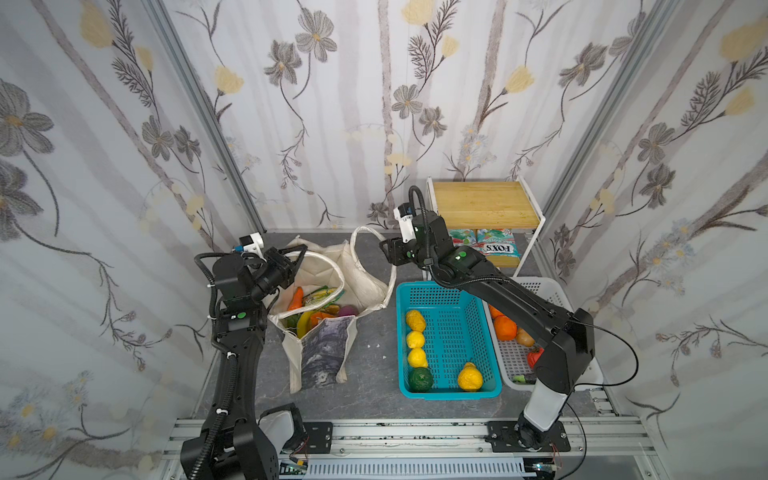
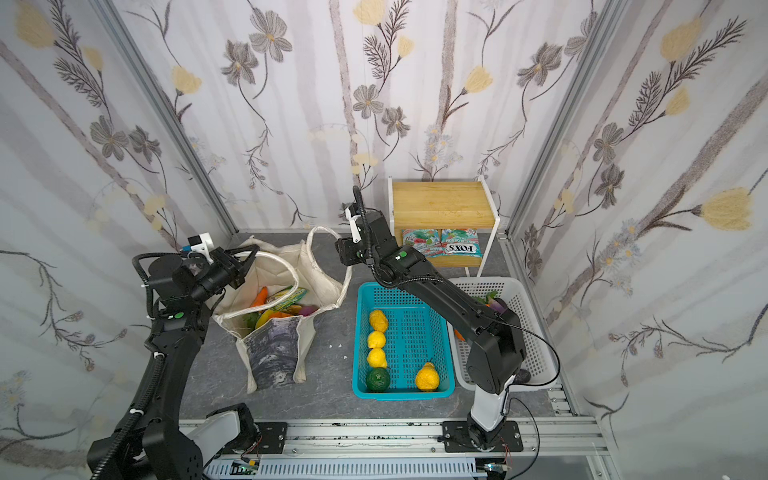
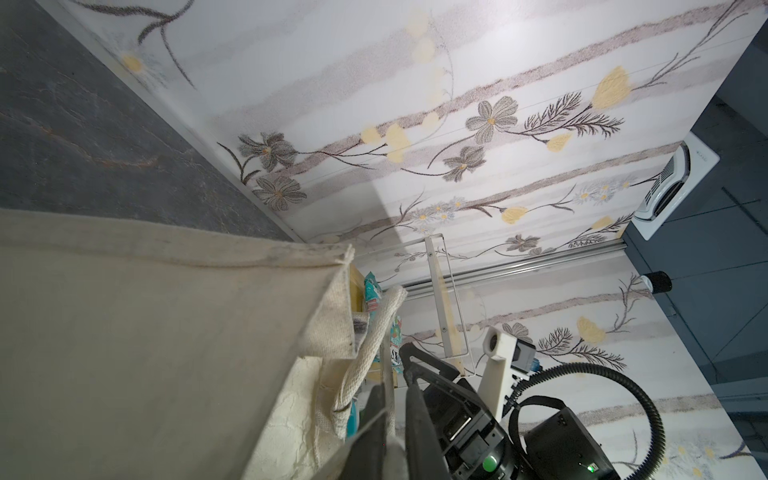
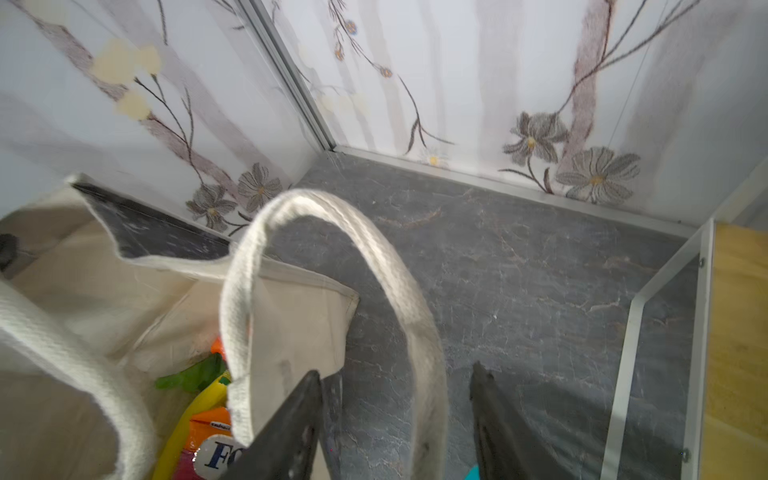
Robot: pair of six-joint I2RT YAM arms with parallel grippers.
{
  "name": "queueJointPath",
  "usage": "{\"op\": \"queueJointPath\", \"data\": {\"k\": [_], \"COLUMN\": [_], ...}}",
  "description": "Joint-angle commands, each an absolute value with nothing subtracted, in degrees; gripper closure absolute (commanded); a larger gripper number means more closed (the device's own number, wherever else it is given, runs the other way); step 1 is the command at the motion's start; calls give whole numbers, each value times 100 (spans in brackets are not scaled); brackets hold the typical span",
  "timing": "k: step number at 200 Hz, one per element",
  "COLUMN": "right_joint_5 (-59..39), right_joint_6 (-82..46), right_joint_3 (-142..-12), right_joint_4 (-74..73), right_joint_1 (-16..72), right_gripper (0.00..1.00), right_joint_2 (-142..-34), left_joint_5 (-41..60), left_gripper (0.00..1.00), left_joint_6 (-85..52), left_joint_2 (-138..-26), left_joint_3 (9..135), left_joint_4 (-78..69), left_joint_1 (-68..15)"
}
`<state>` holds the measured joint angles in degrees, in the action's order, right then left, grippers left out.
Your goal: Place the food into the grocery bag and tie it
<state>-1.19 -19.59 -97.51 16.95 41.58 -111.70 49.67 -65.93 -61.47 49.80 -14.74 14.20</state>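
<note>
The grocery bag (image 1: 320, 266) stands open on the dark table (image 1: 374, 332), at 9 o'clock from the teal basket (image 1: 457, 332). Its painted print (image 1: 324, 349) faces 6 o'clock. Inside the mouth lie a carrot (image 1: 296, 297), a banana (image 1: 304, 323), a candy packet (image 1: 324, 296) and a purple onion (image 1: 348, 311).

The left gripper (image 1: 300, 254) sits at the bag's 10 o'clock rim. Its fingers are pressed together on the looped strap (image 1: 341, 276), which curves over the opening toward 3 o'clock (in the left wrist view, pale webbing runs between the dark fingers).

The right gripper (image 4: 395, 372) hovers at the bag's 2 o'clock corner with its jaws spread. The second strap (image 4: 332, 210) arches upright there. One leg of it passes between the fingers, with a gap on either side, so nothing is squeezed.

Four yellow fruits (image 1: 415, 321) and a green fruit (image 1: 420, 378) lie in the teal basket. At its 3 o'clock, touching it, is the white basket (image 1: 552, 297) with oranges (image 1: 505, 326), partly hidden under the right arm. FOX'S packets (image 1: 496, 246) lie on the lower shelf of the wooden rack (image 1: 482, 203), at 1 o'clock from the teal basket.
</note>
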Motion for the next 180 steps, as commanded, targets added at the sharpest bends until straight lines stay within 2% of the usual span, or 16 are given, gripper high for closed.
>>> {"op": "queueJointPath", "data": {"k": [1,23,36,53,85,95,116,139,180], "right_joint_5": [-198,-251,-599,-998,-1317,-1200,-940,-1071,-440], "right_joint_6": [-2288,-2319,-2280,-2403,-2497,-2409,-2017,-1600,-859], "right_joint_3": [-9673,-9617,-9380,-9167,-9271,-9123,-8622,-8571,-9761], "right_joint_4": [1792,1751,1318,857,637,421,-206,-441,575], "right_joint_1": [4105,4079,4078,4061,4110,4193,4396,4594,5087], "right_gripper": [45,49,56,59,93,99,100,100,100], "right_joint_2": [-11242,-11291,-11201,-11197,-11328,-11162,-10669,-10559,-11343], "left_joint_5": [5054,5063,5046,5036,5037,5047,5048,5045,5080], "left_gripper": [100,100,100,100,100,100,100,100,100], "left_joint_6": [-6563,-6566,-6578,-6583,-6601,-6607,-6618,-6627,-6622], "left_joint_2": [-6078,-6060,-6056,-6051,-6012,-6003,-5970,-5961,-5907], "left_joint_3": [5036,5020,5001,4991,4975,4966,4942,4935,4905], "left_joint_4": [-2048,-2048,-2048,-2057,-2057,-2057,-2065,-2070,-2083], "left_joint_1": [1433,1433,1433,1436,1441,1437,1437,1433,1428]}}
